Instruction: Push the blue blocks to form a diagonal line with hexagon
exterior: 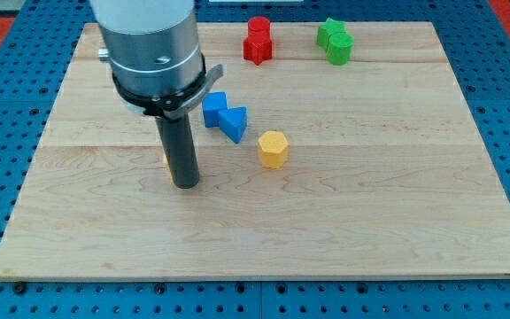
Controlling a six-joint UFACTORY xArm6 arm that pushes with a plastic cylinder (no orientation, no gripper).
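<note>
Two blue blocks touch near the board's middle: a blue cube-like block (214, 108) and a blue angular block (235, 122) just to its lower right. A yellow hexagon (273, 149) stands to their lower right, a small gap away, so the three run on a slant. My tip (185, 183) rests on the board to the lower left of the blue blocks, apart from them. A sliver of another yellow block (166, 160) shows at the rod's left edge, mostly hidden behind it.
A red cylinder (258, 27) and a red star-shaped block (257, 48) stand at the view's top middle. Two green blocks (333, 40) sit at the top right. The wooden board (397, 195) lies on a blue pegboard.
</note>
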